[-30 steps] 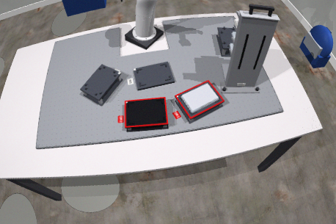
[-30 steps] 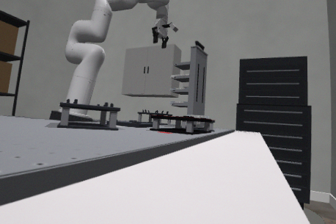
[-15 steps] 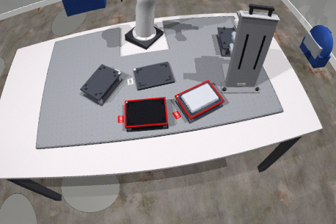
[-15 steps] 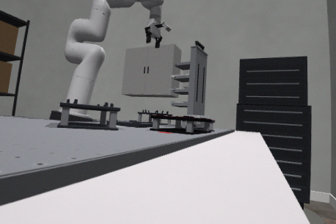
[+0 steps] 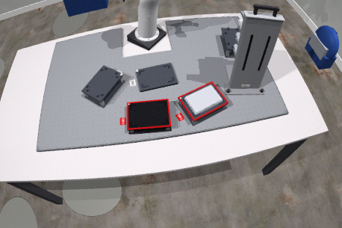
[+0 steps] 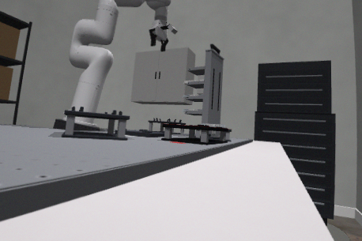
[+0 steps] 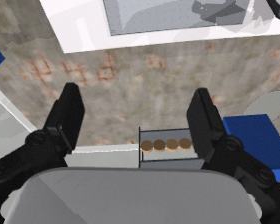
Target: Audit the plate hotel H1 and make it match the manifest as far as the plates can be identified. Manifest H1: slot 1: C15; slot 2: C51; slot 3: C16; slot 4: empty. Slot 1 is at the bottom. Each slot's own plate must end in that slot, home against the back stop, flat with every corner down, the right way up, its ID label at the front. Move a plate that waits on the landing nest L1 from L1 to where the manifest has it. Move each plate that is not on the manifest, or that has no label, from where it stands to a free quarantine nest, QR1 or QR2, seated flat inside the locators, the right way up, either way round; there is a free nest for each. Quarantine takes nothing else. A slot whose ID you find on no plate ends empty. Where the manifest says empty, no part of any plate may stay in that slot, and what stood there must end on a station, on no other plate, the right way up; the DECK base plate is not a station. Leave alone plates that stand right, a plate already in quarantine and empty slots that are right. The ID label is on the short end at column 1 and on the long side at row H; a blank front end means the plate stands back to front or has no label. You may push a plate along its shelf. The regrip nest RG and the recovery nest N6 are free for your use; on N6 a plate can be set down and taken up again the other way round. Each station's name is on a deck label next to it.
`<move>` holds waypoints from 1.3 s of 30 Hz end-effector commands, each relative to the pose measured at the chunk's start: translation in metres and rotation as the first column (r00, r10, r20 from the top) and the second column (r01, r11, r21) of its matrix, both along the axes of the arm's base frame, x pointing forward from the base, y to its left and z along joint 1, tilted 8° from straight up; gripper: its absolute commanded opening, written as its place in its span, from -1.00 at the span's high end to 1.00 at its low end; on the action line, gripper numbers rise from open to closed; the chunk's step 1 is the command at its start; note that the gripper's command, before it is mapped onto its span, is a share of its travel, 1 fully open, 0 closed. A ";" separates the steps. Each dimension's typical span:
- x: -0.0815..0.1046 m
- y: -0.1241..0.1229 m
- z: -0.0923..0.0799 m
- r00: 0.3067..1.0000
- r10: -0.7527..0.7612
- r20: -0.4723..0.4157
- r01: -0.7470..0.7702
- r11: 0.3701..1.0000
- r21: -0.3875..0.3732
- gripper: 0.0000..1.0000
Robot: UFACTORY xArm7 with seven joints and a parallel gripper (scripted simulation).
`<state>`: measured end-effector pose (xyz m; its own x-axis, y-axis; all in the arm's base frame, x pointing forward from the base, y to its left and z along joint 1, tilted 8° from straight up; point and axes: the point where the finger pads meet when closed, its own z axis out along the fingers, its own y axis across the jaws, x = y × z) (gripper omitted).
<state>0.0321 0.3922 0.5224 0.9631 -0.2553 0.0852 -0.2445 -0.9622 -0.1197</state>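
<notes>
Overhead, white jointed robot arm [image 6: 92, 50] folded high, black two-fingered gripper [image 6: 159, 43] hanging well above the deck with jaws spread wide and nothing between them. From the wrist view, black fingers framing only mottled brown floor [image 7: 136, 95] and a strip of white table edge [image 7: 86, 30], plus a small dark shelf holding round tan discs [image 7: 166, 145] and a blue box [image 7: 253, 135] to one side.

Down on the grey perforated deck plate [image 5: 75, 128], tall grey plate hotel tower with a black carry handle [image 5: 254, 51] standing upright at the far right end; in the exterior view, pale shelves [image 6: 195, 84] jutting from its side, contents too small to tell. Just beside the tower's foot, a white well plate [image 5: 203, 99] seated inside a red-framed nest [image 5: 220, 92], turned at an angle. Next to that, a second red-framed nest with a black surface [image 5: 148, 114], small red labels [image 5: 122, 121] alongside. Farther back, a flat dark grey nest [image 5: 156, 76] and, just to its left, a raised dark grey nest tilted askew [image 5: 102, 84]. Behind the tower, another dark nest [image 5: 228, 38] partly hidden.
</notes>
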 end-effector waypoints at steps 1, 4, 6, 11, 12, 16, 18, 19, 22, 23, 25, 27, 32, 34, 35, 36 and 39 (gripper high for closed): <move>0.000 0.000 0.001 1.000 -0.002 0.000 0.002 1.000 0.004 -1.00; 0.000 0.000 0.001 1.000 -0.002 0.000 0.002 1.000 0.004 -1.00; 0.000 0.000 0.001 1.000 -0.002 0.000 0.002 1.000 0.004 -1.00; 0.000 0.000 -0.005 1.000 -0.002 0.000 0.002 1.000 0.004 -1.00; 0.000 0.001 -0.007 1.000 -0.002 0.000 0.002 1.000 0.004 -1.00; 0.001 0.001 -0.014 1.000 -0.002 0.000 0.002 1.000 0.004 -1.00; 0.002 0.002 -0.017 1.000 -0.002 0.000 0.002 1.000 0.004 -1.00; 0.002 0.002 -0.018 1.000 -0.002 0.000 0.002 1.000 0.004 -1.00; 0.002 0.002 -0.023 1.000 -0.002 0.000 0.002 1.000 0.004 -1.00; 0.002 0.002 -0.023 1.000 -0.002 0.000 0.002 1.000 0.004 -1.00; 0.003 0.002 -0.025 1.000 -0.002 0.000 0.002 1.000 0.004 -1.00; 0.003 0.003 -0.028 1.000 -0.002 0.000 0.002 1.000 0.004 -1.00; 0.004 0.003 -0.037 1.000 -0.002 0.000 0.002 1.000 0.004 -1.00; 0.004 0.004 -0.040 1.000 -0.002 0.000 0.002 1.000 0.004 -1.00; 0.004 0.004 -0.042 1.000 -0.002 0.000 0.002 1.000 0.004 -1.00; 0.005 0.004 -0.043 1.000 -0.002 0.000 0.002 1.000 0.004 -1.00; 0.005 0.005 -0.048 1.000 -0.002 0.000 0.002 1.000 0.004 -1.00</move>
